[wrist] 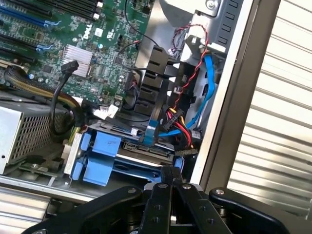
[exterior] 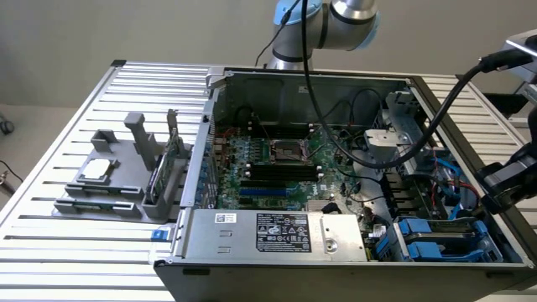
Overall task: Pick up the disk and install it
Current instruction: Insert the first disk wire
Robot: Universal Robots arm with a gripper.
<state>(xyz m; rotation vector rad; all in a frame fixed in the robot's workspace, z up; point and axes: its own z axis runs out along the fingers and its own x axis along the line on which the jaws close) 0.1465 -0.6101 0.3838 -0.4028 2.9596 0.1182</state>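
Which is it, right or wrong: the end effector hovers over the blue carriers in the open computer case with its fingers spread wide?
Wrong in one respect: the end effector is shut, fingers pressed together, as the wrist view shows. The rest stands: it hovers over the blue carriers in the open computer case.

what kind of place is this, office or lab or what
Most likely a robotics lab or test bench for computer assembly. An opened desktop computer case sits on a slatted metal table, a grey fixture beside it holds loose parts, and a robot arm rises behind the case.
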